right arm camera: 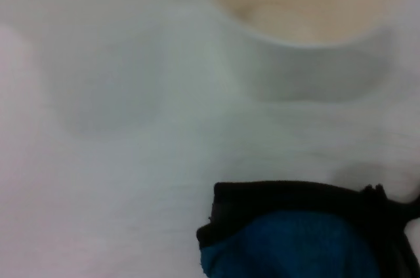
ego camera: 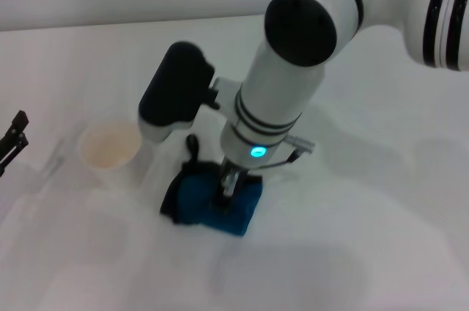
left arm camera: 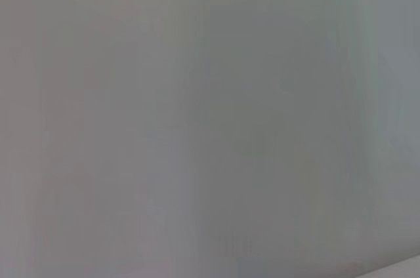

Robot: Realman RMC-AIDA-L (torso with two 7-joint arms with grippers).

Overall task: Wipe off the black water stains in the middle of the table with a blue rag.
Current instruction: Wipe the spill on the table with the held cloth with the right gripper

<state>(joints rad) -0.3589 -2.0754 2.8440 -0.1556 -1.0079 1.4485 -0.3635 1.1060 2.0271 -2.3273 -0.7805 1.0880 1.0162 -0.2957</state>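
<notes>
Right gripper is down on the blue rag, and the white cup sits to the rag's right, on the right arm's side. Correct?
Not quite. The head view shows the white cup to the left of the blue rag, toward the left gripper at the table edge. The rest holds: the right gripper is down on the rag.

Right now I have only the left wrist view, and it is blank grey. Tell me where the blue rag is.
Observer: The blue rag lies on the table, with the right pincer down on it.
Operator: Report the stain.
Observer: No black water stains show anywhere; the rag may cover them.
Operator: Name what stands nearby.
Observer: A cup stands on the robot's left of the rag, between it and the left pincer.
</notes>
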